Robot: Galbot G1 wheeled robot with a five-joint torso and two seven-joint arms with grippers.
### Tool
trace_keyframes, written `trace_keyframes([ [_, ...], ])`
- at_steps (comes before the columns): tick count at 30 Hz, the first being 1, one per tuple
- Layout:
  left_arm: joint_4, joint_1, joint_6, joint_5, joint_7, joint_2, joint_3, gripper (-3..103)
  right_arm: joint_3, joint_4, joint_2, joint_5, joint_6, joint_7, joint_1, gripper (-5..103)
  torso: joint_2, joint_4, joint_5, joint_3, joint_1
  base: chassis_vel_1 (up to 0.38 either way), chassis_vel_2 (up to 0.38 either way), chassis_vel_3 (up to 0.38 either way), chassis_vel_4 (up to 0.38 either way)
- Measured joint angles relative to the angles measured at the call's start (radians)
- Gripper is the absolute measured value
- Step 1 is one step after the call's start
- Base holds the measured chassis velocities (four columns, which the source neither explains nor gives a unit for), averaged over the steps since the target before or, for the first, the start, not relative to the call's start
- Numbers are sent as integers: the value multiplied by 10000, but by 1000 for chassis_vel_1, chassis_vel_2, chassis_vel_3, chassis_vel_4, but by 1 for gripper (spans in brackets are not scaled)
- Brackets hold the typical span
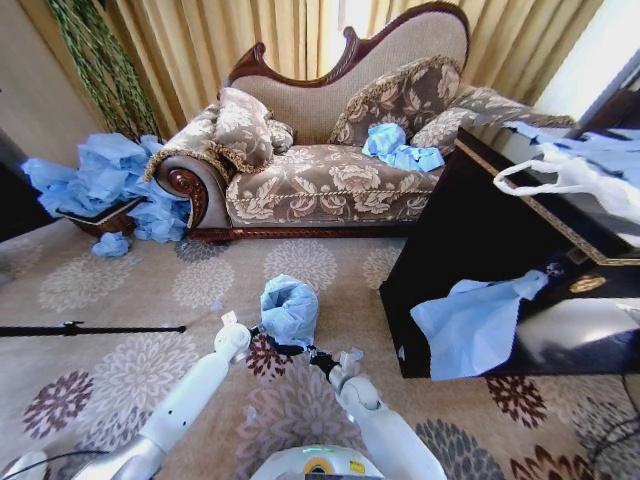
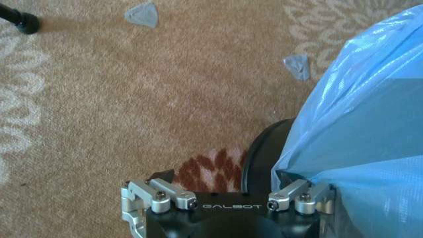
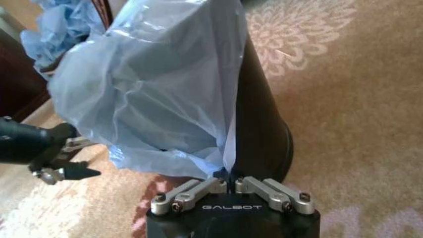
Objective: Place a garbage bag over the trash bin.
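Small round glossy black trash bin (image 3: 261, 124) standing upright on the flower-patterned beige carpet (image 1: 150, 290), just ahead of the robot, between the two arms. Thin light-blue plastic garbage bag (image 1: 289, 310) sitting bunched and puffed over the top of it, draped down one side, with the dark wall bare on the other side. From the right wrist, film hanging loose and crinkled well down the bin, lower hem ragged near the floor.

Right gripper (image 1: 318, 358) low at the bin's near side, fingers clenched together, pinching the hanging edge of the garbage bag right against the black wall. Left gripper (image 1: 256, 334) down at the bin's opposite side, released, jaws spread wide, one finger link touching the blue film and the other out over the carpet. No grasp there.

From the left wrist, two small pale-blue scraps (image 2: 141, 14) lying on the carpet, well apart from the bin.

Behind all this, carved-wood sofa with patterned tan upholstery (image 1: 330, 180), a crumpled blue bag (image 1: 398, 148) on its seat. Heap of more blue plastic (image 1: 105, 180) piled by the sofa's left arm. Thin black rod (image 1: 90, 329) flat on the floor at the left. Dark glossy table (image 1: 470, 240) to the right, white plastic bag with loop handles (image 1: 570, 175) on top, larger flat light-blue bag (image 1: 475, 320) hanging down its front.
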Motion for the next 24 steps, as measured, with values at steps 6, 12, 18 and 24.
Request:
trace_keyframes([
  [6,-315,114,-24,-67,46,173,-52,100,105,212,-190,-134,-5,109,-55,0,0,-5,-6,1,1,0,0,0,0],
  [12,-1267,430,2,-506,-77,825,-327,100,272,1306,-565,-358,-90,213,-425,5,0,0,-1,0,0,0,0,0,0],
  [18,-1580,546,25,-673,-112,1213,-395,100,613,2337,-1018,-938,-159,202,-806,27,0,0,-1,0,0,0,0,0,0],
  [24,-1651,618,30,-689,-97,1291,-446,100,1046,2842,-1612,-1449,-93,107,-1208,48,0,-2,-1,0,0,0,0,0,0],
])
